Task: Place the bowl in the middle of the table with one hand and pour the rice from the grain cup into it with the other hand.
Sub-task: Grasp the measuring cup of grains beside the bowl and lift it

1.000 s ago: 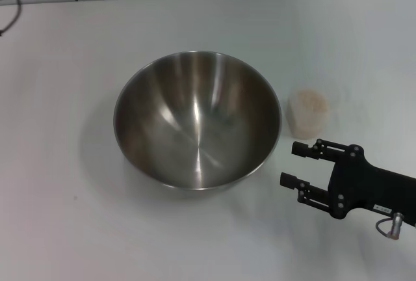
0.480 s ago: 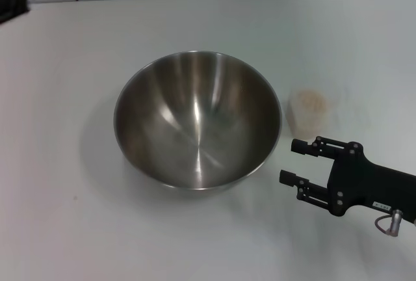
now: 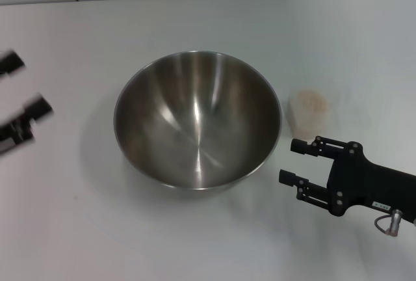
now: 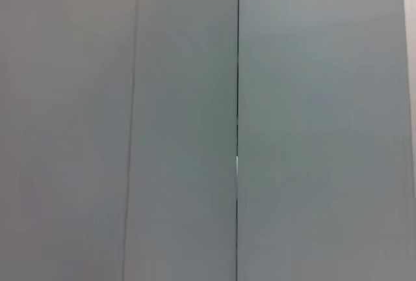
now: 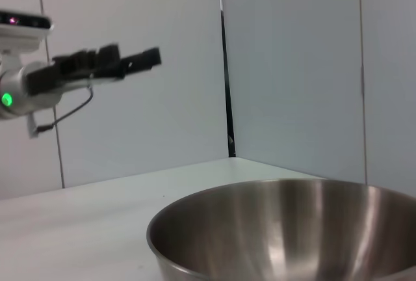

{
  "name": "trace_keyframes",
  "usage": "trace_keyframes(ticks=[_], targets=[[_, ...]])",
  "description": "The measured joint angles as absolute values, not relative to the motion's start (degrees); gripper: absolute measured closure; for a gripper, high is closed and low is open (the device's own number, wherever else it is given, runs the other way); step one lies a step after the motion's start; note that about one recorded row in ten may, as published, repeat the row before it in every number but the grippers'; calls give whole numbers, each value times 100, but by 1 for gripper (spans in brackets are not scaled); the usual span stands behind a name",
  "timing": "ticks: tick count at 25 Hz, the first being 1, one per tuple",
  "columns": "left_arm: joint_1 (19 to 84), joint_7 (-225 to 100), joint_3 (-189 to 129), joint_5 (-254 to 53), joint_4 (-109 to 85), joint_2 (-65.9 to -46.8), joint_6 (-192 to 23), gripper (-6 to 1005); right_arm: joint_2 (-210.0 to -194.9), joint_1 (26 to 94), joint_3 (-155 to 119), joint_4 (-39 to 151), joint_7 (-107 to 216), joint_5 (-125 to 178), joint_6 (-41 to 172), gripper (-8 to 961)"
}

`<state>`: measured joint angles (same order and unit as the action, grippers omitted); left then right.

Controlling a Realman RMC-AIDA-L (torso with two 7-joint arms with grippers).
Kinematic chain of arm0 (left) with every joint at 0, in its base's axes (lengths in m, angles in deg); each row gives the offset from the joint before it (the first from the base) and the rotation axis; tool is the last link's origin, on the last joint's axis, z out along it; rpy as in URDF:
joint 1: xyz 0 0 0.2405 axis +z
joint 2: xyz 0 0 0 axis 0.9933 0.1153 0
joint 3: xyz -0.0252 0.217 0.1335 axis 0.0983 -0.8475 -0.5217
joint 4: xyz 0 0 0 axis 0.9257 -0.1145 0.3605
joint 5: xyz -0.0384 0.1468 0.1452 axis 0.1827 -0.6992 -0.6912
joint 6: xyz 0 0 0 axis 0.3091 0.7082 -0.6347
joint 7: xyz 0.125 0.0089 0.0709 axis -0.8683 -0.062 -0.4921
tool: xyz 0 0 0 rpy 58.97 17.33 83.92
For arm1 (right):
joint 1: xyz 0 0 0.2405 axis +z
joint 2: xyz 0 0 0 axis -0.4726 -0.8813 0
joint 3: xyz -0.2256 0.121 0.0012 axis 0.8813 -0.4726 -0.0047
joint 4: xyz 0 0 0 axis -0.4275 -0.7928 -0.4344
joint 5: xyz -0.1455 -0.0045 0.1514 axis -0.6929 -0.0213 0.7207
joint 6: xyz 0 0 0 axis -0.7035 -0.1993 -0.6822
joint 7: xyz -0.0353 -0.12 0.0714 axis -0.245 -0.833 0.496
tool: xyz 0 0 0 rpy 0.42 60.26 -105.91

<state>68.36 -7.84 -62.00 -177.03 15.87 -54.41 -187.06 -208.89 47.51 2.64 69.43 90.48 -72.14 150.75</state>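
While the bowl sits upright near the middle of the desk, the right gripper hangs over the desk's near right corner with its jaws partly open and nothing between them. Its two fingers point toward the bowl's right side but stop short of the rim, touching neither the bowl nor the cup. The grain cup stands upright on the desk just to the right of the bowl, a little farther back than the right gripper, apart from both. Pale rice fills it to about the top. The bowl's shiny inside looks empty.

At the desk's left edge the left gripper shows as a blur, well away from the bowl; its jaws look parted, with nothing seen between them. The right wrist view shows it raised above the desk beyond the bowl's rim. The left wrist view shows only a plain wall panel.
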Motion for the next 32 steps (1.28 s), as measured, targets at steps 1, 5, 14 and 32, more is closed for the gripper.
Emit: trace_keyframes(ticks=[1, 5, 14, 32], targets=[[6873, -962, -6220, -17791, 1471, -5464, -18694, 199, -20890, 4747, 264, 6946, 9048, -7214, 15075, 378], [6917, -1467, -6229, -18204, 1043, -5499, -18553, 199, -20891, 4747, 259, 6943, 9047, -7214, 15076, 378], [7020, -2222, -6229, -18927, 783, -5665, -17904, 200, -20891, 4738, 255, 6941, 9048, -7214, 15075, 378], [7092, -2702, -6236, -18997, 545, -5737, -17534, 201, -20882, 4702, 194, 6916, 9047, -7215, 15061, 377]])
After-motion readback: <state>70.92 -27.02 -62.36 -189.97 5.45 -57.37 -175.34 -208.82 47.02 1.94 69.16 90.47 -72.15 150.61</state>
